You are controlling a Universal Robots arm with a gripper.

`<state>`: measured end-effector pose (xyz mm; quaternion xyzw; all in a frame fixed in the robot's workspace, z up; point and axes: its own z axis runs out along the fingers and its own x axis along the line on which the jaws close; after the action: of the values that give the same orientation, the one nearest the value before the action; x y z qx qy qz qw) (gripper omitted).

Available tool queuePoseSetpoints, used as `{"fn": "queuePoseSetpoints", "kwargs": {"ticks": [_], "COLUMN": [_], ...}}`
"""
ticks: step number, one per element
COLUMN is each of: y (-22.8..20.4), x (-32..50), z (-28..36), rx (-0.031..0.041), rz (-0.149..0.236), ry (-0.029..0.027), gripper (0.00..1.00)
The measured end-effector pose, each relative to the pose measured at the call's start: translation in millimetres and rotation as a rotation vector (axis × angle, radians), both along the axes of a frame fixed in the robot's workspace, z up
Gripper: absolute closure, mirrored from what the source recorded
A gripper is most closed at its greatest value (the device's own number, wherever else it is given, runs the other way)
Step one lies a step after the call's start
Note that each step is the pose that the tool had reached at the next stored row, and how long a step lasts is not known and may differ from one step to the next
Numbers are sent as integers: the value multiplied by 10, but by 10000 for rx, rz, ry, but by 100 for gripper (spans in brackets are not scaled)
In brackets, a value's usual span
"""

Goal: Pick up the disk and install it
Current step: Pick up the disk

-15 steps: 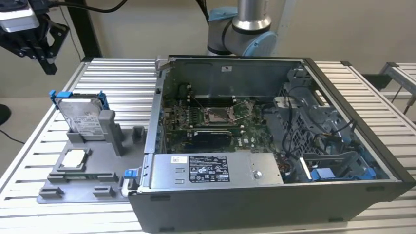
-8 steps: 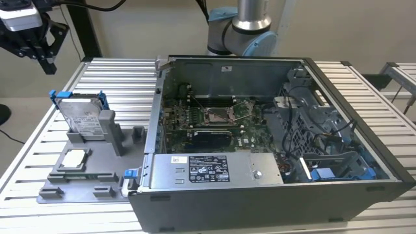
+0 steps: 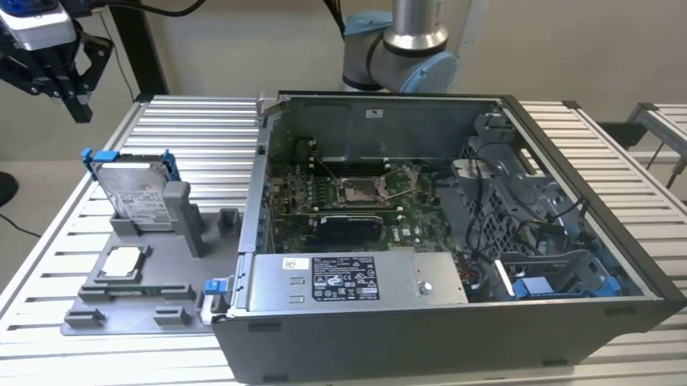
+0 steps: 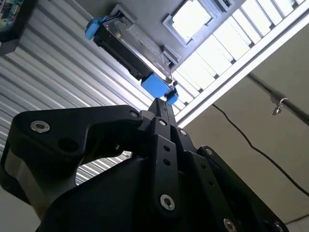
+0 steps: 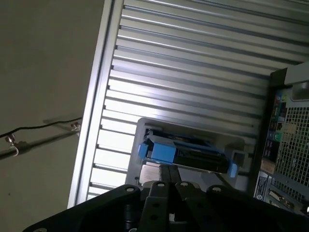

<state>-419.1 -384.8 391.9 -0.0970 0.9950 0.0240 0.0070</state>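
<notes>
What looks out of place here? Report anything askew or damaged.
Nothing stands out. The silver-grey hard drive in its blue carrier frame stands seated in the grey holder, the square silver chip lies flat in its pocket, and the open grey computer case shows no damage.

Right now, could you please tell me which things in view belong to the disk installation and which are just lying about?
For the job: disk, upright in the grey holder; open computer case; pincer, shut and empty.
Lying about: small square chip on the holder; grey box with black label inside the case.
</notes>
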Motion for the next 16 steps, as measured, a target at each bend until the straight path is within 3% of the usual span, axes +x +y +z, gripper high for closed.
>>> {"fn": "queuePoseSetpoints", "kwargs": {"ticks": [16], "y": [1], "x": [-2], "z": [9], "rx": [-35], "rz": [1094], "ry": [0], "gripper": [100]}}
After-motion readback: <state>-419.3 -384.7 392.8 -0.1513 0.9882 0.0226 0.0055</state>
